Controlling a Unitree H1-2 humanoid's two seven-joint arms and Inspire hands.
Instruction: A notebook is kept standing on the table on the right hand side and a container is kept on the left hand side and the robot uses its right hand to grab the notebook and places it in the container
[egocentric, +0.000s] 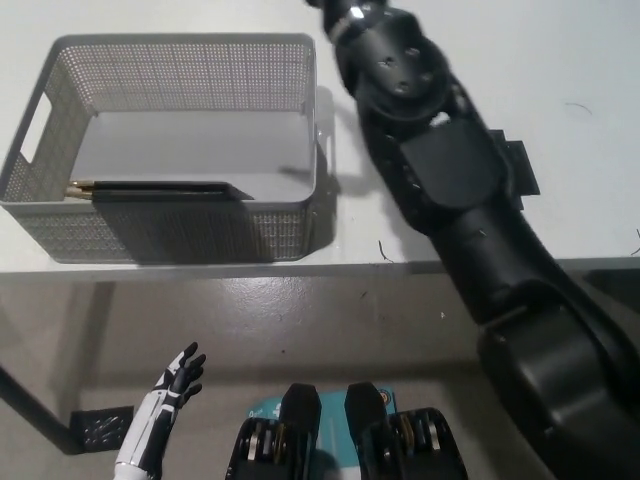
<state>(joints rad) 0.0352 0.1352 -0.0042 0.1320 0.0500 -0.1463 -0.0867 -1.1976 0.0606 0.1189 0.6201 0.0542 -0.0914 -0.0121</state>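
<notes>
1. Right hand is cut off by the top edge of the head view; only the black arm (450, 190) shows, reaching up and away over the bench (560, 60), so whether that hand is spread or closed cannot be told.
2. Nothing hangs from the visible part of the arm, and the notebook (160, 188) stands inside the container (185, 60), well to the arm's left and nearer the robot than the wrist.
3. By this reading the placing is done and the step in hand is the retreat: the arm should draw back toward the robot's right, staying clear of the container's right wall, which stands just beside the forearm.
4. A brush against that wall could shove the light mesh container along the bench, so a lift before any sideways sweep looks the safer course.
5. The container is a grey mesh basket with a handle slot in its far-left wall; its floor is bare apart from the notebook.
6. The notebook stands on edge against the near wall, dark cover showing through the mesh, its pale page edges showing at the end farthest from the arm.
7. Left hand (165, 395), white, rests low beside the robot's body below the bench edge, fingers spread and holding nothing.
</notes>
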